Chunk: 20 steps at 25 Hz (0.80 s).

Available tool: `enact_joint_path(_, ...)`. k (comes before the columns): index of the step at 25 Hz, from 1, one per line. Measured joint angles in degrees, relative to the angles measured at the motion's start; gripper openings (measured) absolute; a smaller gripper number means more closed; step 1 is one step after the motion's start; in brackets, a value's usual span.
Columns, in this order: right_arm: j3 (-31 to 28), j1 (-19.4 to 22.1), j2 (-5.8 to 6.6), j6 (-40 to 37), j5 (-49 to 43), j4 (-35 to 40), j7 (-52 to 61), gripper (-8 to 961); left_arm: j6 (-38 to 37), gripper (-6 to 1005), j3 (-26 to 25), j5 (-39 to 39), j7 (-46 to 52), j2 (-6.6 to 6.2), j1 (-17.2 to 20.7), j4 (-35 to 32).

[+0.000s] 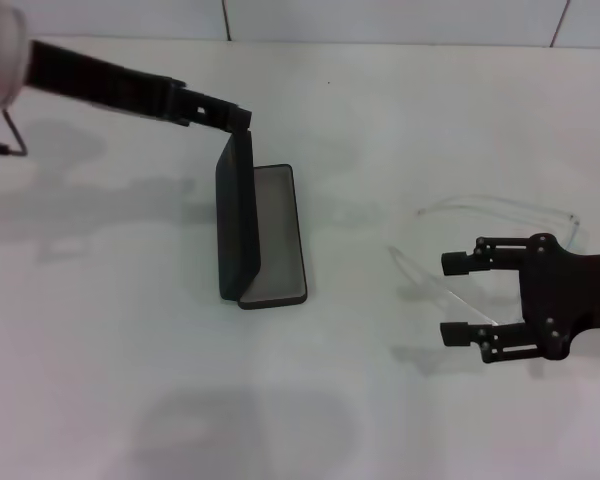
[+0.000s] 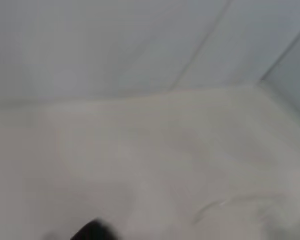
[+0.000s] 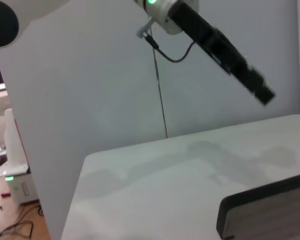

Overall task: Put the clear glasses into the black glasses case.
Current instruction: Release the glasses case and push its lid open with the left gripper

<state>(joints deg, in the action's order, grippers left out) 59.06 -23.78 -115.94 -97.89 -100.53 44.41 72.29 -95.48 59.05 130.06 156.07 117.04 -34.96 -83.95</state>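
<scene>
The black glasses case (image 1: 276, 232) lies open at mid-table, its lid standing upright and the grey-lined base flat to the right of it. My left gripper (image 1: 232, 117) reaches in from the upper left and hovers above the lid's far end. The clear glasses (image 1: 420, 268) lie on the table to the right of the case. My right gripper (image 1: 446, 298) hovers open over them, fingers pointing toward the case, one on each side of a clear arm. The right wrist view shows the case (image 3: 270, 210) and the left arm (image 3: 220, 47) above it.
The white table (image 1: 130, 380) spreads wide around the case. A thin wire loop (image 1: 15, 135) hangs near the left arm at the far left. Grey wall panels (image 1: 380, 18) run along the table's back edge.
</scene>
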Motion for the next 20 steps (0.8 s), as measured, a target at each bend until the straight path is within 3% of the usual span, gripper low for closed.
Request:
enact_joint_path(3,0.31,0.09,0.01,0.00,2.18,-1.47,-0.31,751,-0.01,887,6.89,11.77,7.27,0.09,-4.28,-0.81)
enact_joint_path(6,0.51,-0.01,0.01,0.04,2.64,-2.54,-0.82,751,0.02,887,11.83,19.47,9.32,1.91,-7.32,0.16)
enact_joint_path(8,0.55,-0.21,-0.02,0.06,3.11,-3.30,-0.93,751,0.55,886,15.37,20.68,10.77,2.55,-7.62,0.49)
enact_joint_path(13,1.27,0.49,-0.08,-0.13,5.94,-4.34,-2.83,751,4.24,885,22.40,22.44,14.98,2.63,-8.27,3.48)
enact_joint_path(20,1.76,1.60,0.04,0.40,6.08,-4.42,-4.08,751,8.26,884,23.84,22.63,16.15,2.78,-11.13,10.61)
